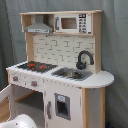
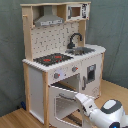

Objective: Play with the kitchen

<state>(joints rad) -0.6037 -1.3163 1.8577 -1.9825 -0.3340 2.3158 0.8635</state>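
The kitchen point(image 1: 60, 70) stands upright against a grey curtain point(image 1: 115, 45), a tall toy of pale wood and white panels. In both exterior views its black hob point(image 1: 36, 66) with red rings sits on the white countertop, and beside it is the sink point(image 1: 73, 74) with a black curved faucet point(image 1: 84, 59) rising over it. Above the hob hangs a grey hood point(image 1: 39, 26), and next to that, on the top shelf, a small microwave point(image 1: 73, 23) with a window. The back wall carries a pale brick pattern point(image 1: 62, 49).

In the second exterior view the oven door point(image 2: 64, 102) under the hob hangs swung sideways and open, its window frame turned out toward the room. Two knobs point(image 2: 56, 75) sit on the panel above it. The white robot arm point(image 2: 107, 112) reaches in from the second exterior view's lower right, and its pincer point(image 2: 80, 99) is right at the open door's edge, seemingly touching it. I cannot tell whether the pincer is clenched or released.

In the first exterior view only a rounded white part of the arm point(image 1: 21, 121) shows at the bottom edge, in front of the open door point(image 1: 5, 97). The cupboard door point(image 1: 61, 106) under the sink is closed. A wooden floor point(image 2: 15, 120) lies beneath.
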